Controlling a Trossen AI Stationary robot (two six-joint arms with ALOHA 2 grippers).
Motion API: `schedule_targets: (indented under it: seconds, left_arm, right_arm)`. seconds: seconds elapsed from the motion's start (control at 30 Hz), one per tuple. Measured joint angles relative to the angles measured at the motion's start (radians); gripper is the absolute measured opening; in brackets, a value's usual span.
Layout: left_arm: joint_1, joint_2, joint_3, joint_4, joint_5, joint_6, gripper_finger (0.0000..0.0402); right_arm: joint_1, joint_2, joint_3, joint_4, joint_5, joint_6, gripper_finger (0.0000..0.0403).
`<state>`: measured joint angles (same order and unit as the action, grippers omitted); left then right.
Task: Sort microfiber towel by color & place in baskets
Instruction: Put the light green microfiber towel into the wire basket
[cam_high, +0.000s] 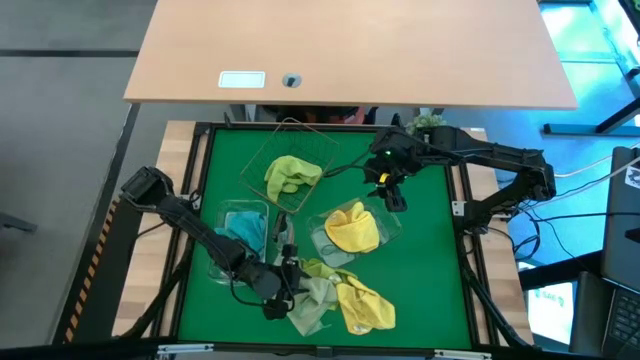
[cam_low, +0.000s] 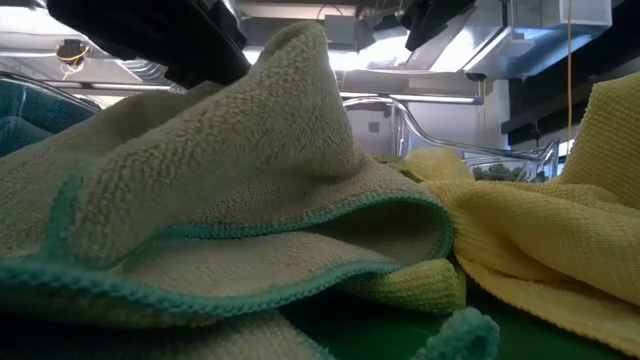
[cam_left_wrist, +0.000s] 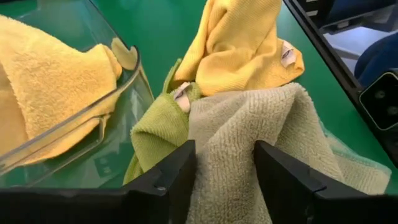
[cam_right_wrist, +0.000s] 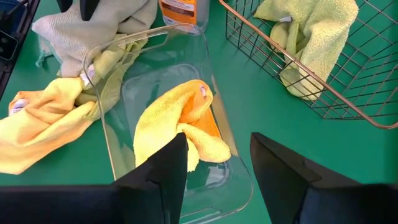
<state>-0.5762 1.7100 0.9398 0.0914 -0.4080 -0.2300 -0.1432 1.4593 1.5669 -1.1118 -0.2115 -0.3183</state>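
Left gripper (cam_left_wrist: 224, 180) has its fingers part open around the olive towel (cam_left_wrist: 249, 155), closing on it; right gripper (cam_right_wrist: 217, 168) hangs open, empty, above the yellow towel (cam_right_wrist: 180, 124).

Three baskets stand on the green worktop (cam_high: 420, 260): one wire mesh basket (cam_high: 262, 160) and two clear plastic tubs, one (cam_high: 385, 228) right of centre and one (cam_high: 222, 215) to the left. The mesh basket holds one lime green towel (cam_high: 290, 175). The right tub holds one yellow towel (cam_high: 352, 229), the left tub one teal towel (cam_high: 245, 228). Three more towels lie loose at the front: one pale olive (cam_high: 312, 305), one green (cam_high: 318, 268) and one yellow (cam_high: 365, 308). Two arms show, each with one tool.
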Motion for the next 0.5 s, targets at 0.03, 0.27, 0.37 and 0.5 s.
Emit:
schedule_targets:
  seconds: [0.03,0.27,0.37,0.5]
  left_arm:
    - [0.0,0.0,0.0,0.0,0.0,-0.009,0.0149]
    - [0.0,-0.007,0.0,0.0,0.011,-0.163,0.0037]
    - [0.0,-0.031,0.0,0.016,0.014,-0.227,0.0008]
    - [0.001,-0.079,0.0,0.063,0.002,-0.277,0.0005]
  right_arm:
    - [0.0,0.0,0.0,0.0,0.0,0.0,0.0172]
    - [-0.002,0.0,0.0,-0.001,0.0,-0.009,0.0172]
    - [-0.002,0.0,0.0,0.0,0.001,-0.029,0.0172]
    - [-0.002,0.0,0.0,0.002,0.001,-0.03,0.0172]
